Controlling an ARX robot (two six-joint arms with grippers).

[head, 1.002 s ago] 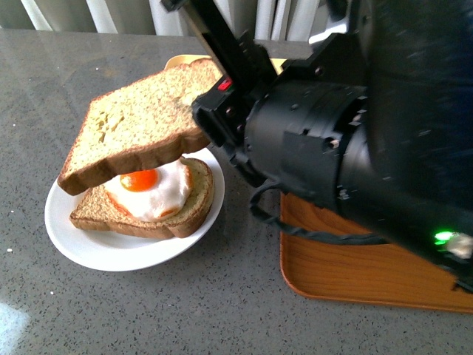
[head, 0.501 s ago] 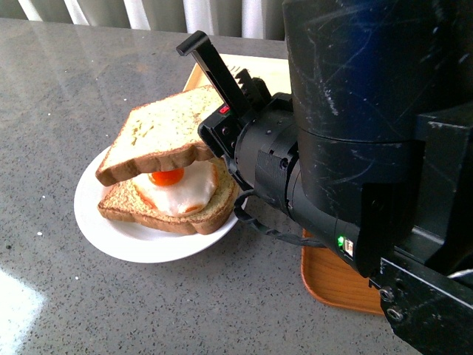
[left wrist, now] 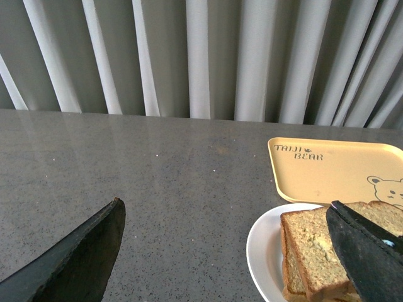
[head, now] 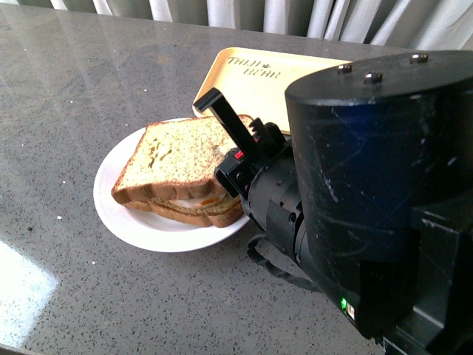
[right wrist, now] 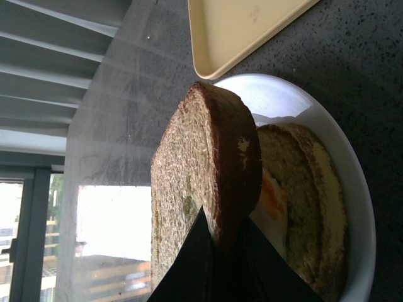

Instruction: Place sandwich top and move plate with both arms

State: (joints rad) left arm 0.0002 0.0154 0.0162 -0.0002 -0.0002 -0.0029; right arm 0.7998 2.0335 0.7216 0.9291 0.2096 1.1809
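The sandwich top [head: 177, 154], a speckled brown slice, lies almost flat over the egg-bearing bread slice [head: 203, 211] on the white plate [head: 137, 222]. My right gripper [right wrist: 221, 217] is shut on the top slice's crust edge [right wrist: 220, 151]. Beside that edge a strip of fried egg [right wrist: 272, 195] shows above the lower slice [right wrist: 315, 207]. My left gripper [left wrist: 225, 204] is open over bare table next to the plate [left wrist: 261, 251]. One of its fingers [left wrist: 365, 251] overlaps the sandwich top [left wrist: 308, 242] in the left wrist view.
A beige bear-printed tray [head: 273, 78] lies just behind the plate, close to its rim. My right arm's black body [head: 369, 207] fills the front view's right side and hides the table there. Grey curtains [left wrist: 201, 56] hang behind the table's far edge.
The sandwich top came down from well above the egg to lie on the egg slice, hiding nearly all of the egg. The right gripper stayed shut on it.
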